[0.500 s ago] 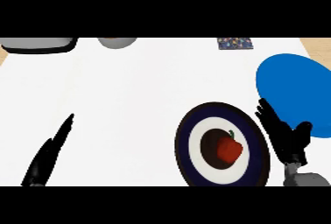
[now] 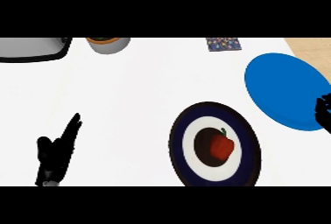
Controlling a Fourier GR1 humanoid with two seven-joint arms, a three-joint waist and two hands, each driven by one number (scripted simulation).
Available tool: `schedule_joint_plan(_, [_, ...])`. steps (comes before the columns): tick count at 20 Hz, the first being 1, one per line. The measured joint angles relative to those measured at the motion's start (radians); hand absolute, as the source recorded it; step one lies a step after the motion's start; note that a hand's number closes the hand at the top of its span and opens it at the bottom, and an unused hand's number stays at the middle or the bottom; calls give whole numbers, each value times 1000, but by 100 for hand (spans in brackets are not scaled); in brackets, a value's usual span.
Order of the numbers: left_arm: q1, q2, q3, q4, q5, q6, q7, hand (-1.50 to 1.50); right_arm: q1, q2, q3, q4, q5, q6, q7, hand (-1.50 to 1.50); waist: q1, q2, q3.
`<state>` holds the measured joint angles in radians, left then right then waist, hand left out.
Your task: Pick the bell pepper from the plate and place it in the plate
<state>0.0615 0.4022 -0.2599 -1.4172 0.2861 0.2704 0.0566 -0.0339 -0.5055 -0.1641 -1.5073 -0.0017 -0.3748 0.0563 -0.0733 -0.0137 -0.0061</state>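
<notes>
Pepper (image 2: pixel 223 145) (red) on ringed plate (image 2: pixel 187 144) | blue plate (image 2: pixel 281 85) beside

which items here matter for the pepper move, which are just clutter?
Job items:
- bell pepper, red, on the dark ringed plate
- blue plate, the likely target
- right hand, at the right edge over the blue plate

Just lying about:
- grey pot at the top edge
- light grey tray at top left
- patterned card
- left hand, resting open at lower left

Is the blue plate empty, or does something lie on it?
Empty. The blue plate shows only bare blue; the pepper lies on the ringed plate.
</notes>
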Motion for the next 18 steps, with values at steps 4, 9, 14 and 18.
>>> schedule_joint_plan(4, [-11, -40, 10, 1, 34, 2, 23, 0, 94, 72, -37, -150, 91, -203, -7, -150, 0, -2, 5])
schedule_joint_plan(9, [-31, -74, -2, -10, 39, -5, 52, 0, 304, 159, 25, -419, 217, -311, 33, -150, 28, 2, 7])
schedule_joint_plan(14, [-41, -85, -6, -20, 38, -20, 59, 0, 469, 118, 101, -591, 355, -239, 210, -150, 49, 8, 6])
schedule_joint_plan(18, [-58, -89, -8, -24, 38, -23, 81, 0, 549, 39, 158, -680, 429, -102, 385, -150, 60, 13, 4])
